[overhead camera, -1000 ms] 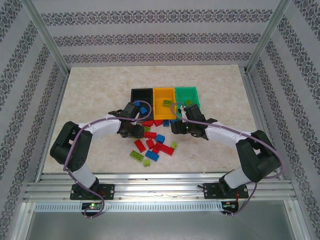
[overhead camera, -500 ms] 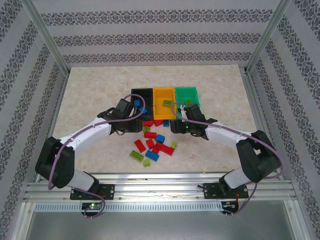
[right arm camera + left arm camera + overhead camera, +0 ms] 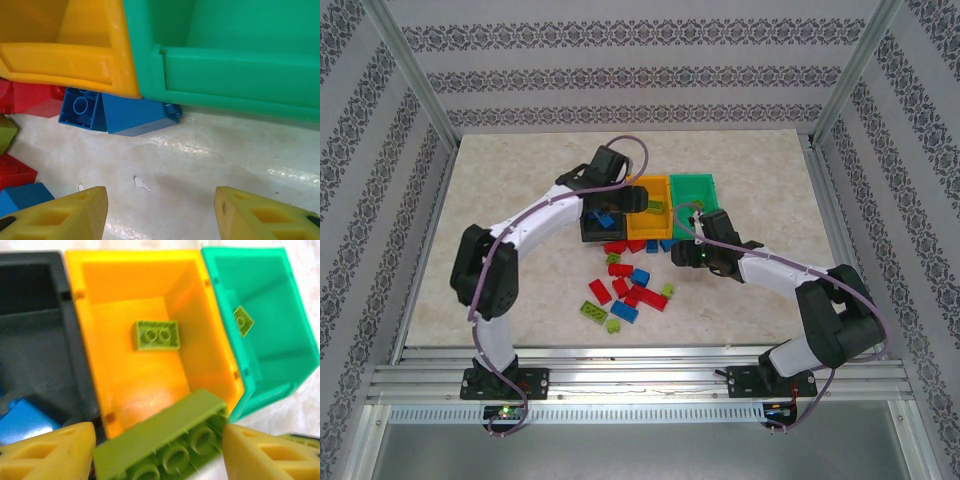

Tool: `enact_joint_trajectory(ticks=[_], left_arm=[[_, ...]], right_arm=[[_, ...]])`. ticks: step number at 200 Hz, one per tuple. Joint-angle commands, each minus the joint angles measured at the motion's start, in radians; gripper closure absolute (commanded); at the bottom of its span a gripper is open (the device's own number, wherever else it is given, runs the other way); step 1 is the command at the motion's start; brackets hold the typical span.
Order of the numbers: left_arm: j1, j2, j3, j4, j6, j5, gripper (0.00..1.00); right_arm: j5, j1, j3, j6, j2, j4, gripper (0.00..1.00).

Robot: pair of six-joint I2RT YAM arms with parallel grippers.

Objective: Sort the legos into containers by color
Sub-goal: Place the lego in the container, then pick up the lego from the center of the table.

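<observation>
The left gripper [image 3: 159, 452] clamps a lime green lego [image 3: 167, 432] above the yellow-orange bin [image 3: 95, 345]; the right gripper [image 3: 161, 212] gapes empty near that bin's front corner

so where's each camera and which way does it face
top external: above and behind the arm bases, looking down on the table, left arm, right arm
left wrist: on the left end effector, looking down into the black bin, yellow bin and green bin; fingers grip a lime brick
right wrist: on the right end effector, low, facing the bins' near walls; open fingers show
shared: both wrist views catch the yellow and green bins
</observation>
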Motion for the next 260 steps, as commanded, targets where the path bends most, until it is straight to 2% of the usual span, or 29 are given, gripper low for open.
enact_joint_trajectory(ticks=[1, 11, 15, 21, 50, 80, 104, 149, 216, 260], left_arm=[[-0.018, 0.055, 0.123, -0.118, 0.026, -0.043, 0.27], [-0.022, 0.072, 0.147, -0.133, 0.026, -0.049, 0.21], [-0.025, 0.072, 0.151, -0.134, 0.026, -0.053, 0.13], [-0.028, 0.07, 0.151, -0.132, 0.025, -0.055, 0.12], [-0.045, 0.001, 0.081, -0.087, 0.029, -0.076, 0.13], [-0.068, -0.149, -0.141, 0.012, 0.015, -0.091, 0.17], [-0.106, -0.245, -0.3, 0.012, 0.01, -0.137, 0.19], [-0.135, -0.296, -0.499, 0.003, -0.023, -0.206, 0.22], [-0.134, -0.139, -0.416, -0.06, 0.014, -0.262, 0.24], [-0.124, -0.041, -0.35, -0.1, 0.031, -0.279, 0.32]], right_arm=[[-0.019, -0.012, -0.013, 0.021, -0.031, 0.036, 0.41], [-0.023, -0.013, -0.013, 0.023, -0.032, 0.036, 0.41], [-0.027, -0.013, -0.013, 0.023, -0.032, 0.038, 0.41], [-0.03, -0.013, -0.013, 0.025, -0.032, 0.038, 0.41], [-0.049, -0.012, -0.014, 0.029, -0.03, 0.045, 0.41], [-0.066, -0.011, -0.014, 0.035, -0.02, 0.055, 0.41], [-0.071, -0.007, -0.016, 0.04, -0.014, 0.063, 0.41], [-0.064, 0.014, -0.007, 0.035, 0.001, 0.063, 0.41], [-0.059, 0.017, -0.005, 0.03, 0.003, 0.059, 0.41], [-0.06, 0.017, -0.005, 0.028, 0.001, 0.058, 0.41]])
